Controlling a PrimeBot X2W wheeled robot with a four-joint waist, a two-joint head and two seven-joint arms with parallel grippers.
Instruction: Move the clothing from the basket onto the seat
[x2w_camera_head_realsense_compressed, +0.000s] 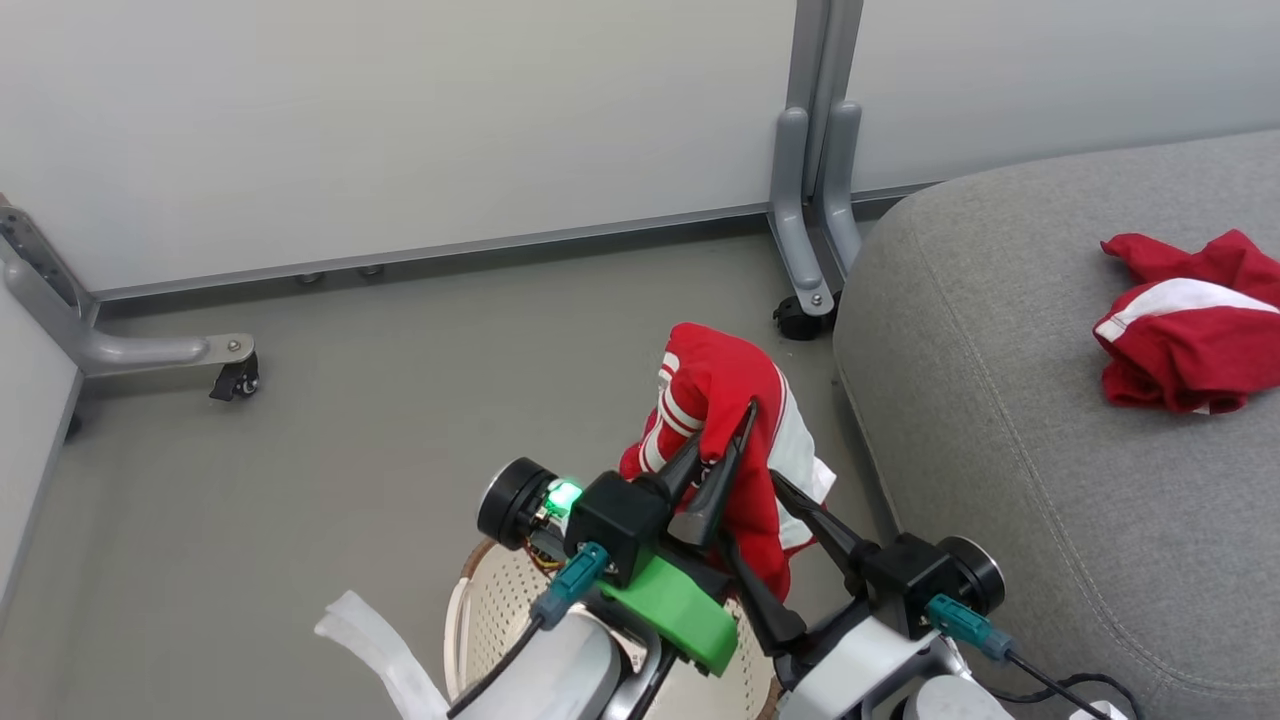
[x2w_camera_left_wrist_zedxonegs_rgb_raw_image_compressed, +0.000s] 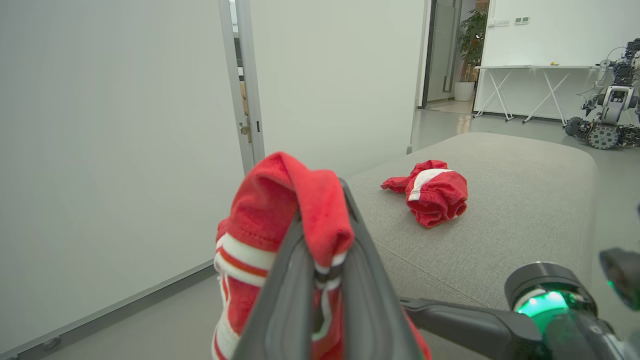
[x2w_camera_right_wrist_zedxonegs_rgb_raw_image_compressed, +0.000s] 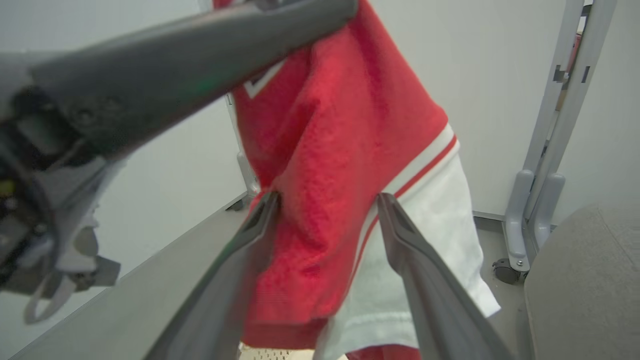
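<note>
Left claw (x2w_camera_head_realsense_compressed: 723, 428) clamps a bunched fold of the red jersey (x2w_camera_head_realsense_compressed: 712, 380), hanging above the basket (x2w_camera_head_realsense_compressed: 495, 600); right claw (x2w_camera_right_wrist_zedxonegs_rgb_raw_image_compressed: 327, 200), spread apart, straddles its lower cloth. Soft, light, floppy: probably best pinched at gathered folds. 1 striped garment (x2w_camera_head_realsense_compressed: 1185, 320) lies on the seat (x2w_camera_head_realsense_compressed: 1000, 420)

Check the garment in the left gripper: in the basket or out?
Out. The left gripper is shut on the garment, which hangs lifted above the basket, its hem clear of the perforated wall.
</note>
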